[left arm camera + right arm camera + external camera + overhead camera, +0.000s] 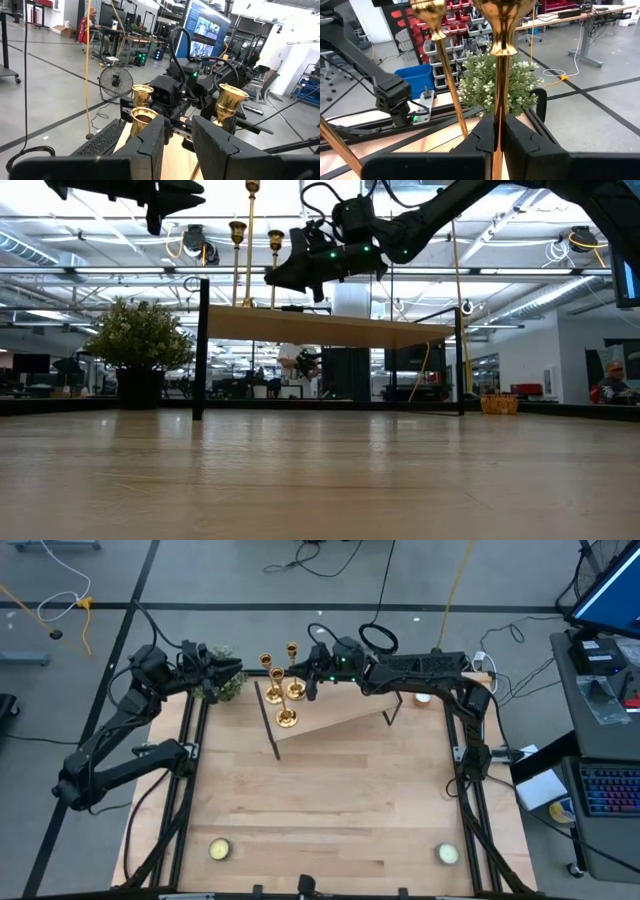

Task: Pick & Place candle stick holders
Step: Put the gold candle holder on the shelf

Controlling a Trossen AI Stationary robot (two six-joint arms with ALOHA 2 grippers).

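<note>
Across the pale wood tabletop [320,810], three gold candlesticks [287,718] stand on a small raised shelf [340,720] at the far edge. Right tool [303,678] is clamped on one stem; left tool [232,668] hovers nearby, fingers apart.

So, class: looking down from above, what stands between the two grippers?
In the high view, the three gold candlesticks stand between the left gripper and the right gripper, on the raised shelf.
</note>
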